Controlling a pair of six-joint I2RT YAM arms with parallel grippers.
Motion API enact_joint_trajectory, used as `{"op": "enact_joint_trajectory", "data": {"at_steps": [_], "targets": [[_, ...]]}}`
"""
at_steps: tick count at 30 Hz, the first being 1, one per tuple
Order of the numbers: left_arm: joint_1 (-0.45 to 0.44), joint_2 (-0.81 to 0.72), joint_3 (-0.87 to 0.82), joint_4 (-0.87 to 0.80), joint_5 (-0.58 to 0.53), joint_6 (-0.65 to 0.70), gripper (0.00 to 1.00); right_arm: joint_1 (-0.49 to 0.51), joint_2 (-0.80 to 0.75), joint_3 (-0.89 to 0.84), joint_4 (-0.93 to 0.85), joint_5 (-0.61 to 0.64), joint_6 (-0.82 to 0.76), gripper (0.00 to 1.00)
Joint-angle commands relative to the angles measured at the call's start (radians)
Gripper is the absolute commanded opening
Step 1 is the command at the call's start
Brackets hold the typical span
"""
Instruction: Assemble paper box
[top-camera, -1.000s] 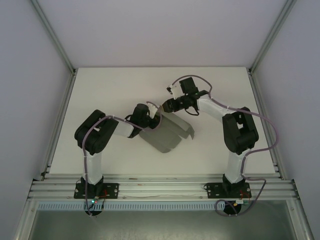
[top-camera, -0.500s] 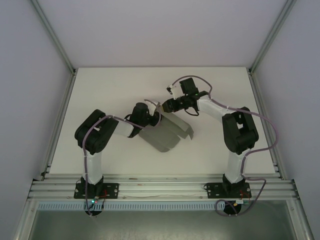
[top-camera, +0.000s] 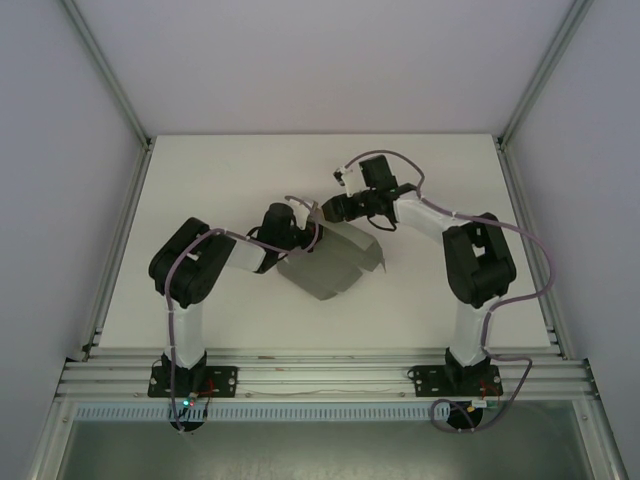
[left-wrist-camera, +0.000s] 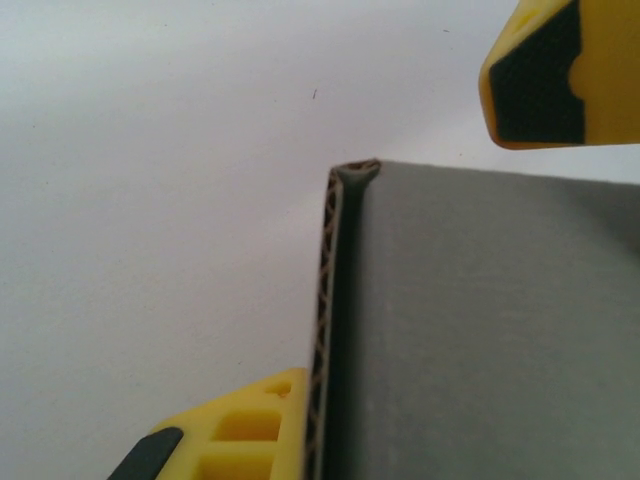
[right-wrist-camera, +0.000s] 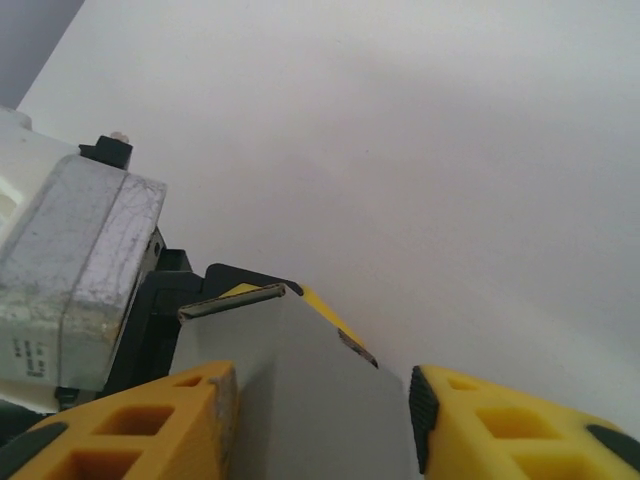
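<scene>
Bases of both arms are seen bolted to the aluminium rail (top-camera: 320, 378) at the near edge of the white table (top-camera: 210, 190). Further in, about mid-table and between the two arms, the paper box (top-camera: 328, 272) is found as a partly folded sheet of grey cardboard. Its broad near part is laid on the surface and a narrow flap (top-camera: 379, 263) is bent up at its right end. At the sheet's far left corner a panel (right-wrist-camera: 270, 350) is raised, and both grippers are gathered there. The left gripper (top-camera: 308, 230) is open around this panel. In the left wrist view its lower yellow finger (left-wrist-camera: 235, 430) is pressed against the corrugated cut edge (left-wrist-camera: 325, 330), with the grey face spread out to the right of it. Just beyond, the right gripper (right-wrist-camera: 315, 395) is set facing it from the far side, its jaws standing roughly half apart with the same panel between them. Whether the pads actually touch the cardboard cannot be made out. Behind the panel in the right wrist view, the left gripper's grey and black body is seen. Past the table's far edge, the pale back wall (top-camera: 320, 60) is seen.
</scene>
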Motion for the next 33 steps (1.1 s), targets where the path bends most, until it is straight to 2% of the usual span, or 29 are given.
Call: {"op": "enact_joint_trajectory", "data": {"at_steps": [1,5,7,8,13,16,19,23,31,33], "targets": [[0.026,-0.042,0.059,-0.040,-0.073,-0.099,0.00,-0.014,-0.097,-0.095,-0.072,0.086,0.095,0.58],[0.027,-0.054,0.074,-0.160,-0.095,-0.122,0.00,-0.035,-0.356,-0.270,0.006,0.227,0.156,0.76],[0.028,-0.088,0.085,-0.220,-0.117,-0.117,0.00,-0.051,-0.480,-0.353,0.053,0.354,0.235,0.84],[0.028,-0.092,0.091,-0.245,-0.113,-0.115,0.00,-0.060,-0.531,-0.396,0.078,0.371,0.261,0.86],[0.028,-0.111,0.122,-0.320,-0.085,-0.138,0.00,-0.073,-0.713,-0.577,0.197,0.234,0.192,0.87],[0.028,-0.116,0.136,-0.328,-0.018,-0.133,0.00,-0.073,-0.731,-0.616,0.229,0.195,0.126,0.86],[0.028,-0.121,0.157,-0.367,0.028,-0.133,0.00,-0.073,-0.709,-0.598,0.244,0.200,0.068,0.80],[0.028,-0.125,0.173,-0.418,0.056,-0.114,0.00,-0.073,-0.659,-0.577,0.315,0.203,0.045,0.63],[0.028,-0.121,0.190,-0.437,0.062,-0.134,0.00,-0.072,-0.594,-0.580,0.344,0.138,0.023,0.41],[0.027,-0.116,0.204,-0.442,0.045,-0.144,0.00,-0.071,-0.590,-0.581,0.349,0.132,0.023,0.27]]}}
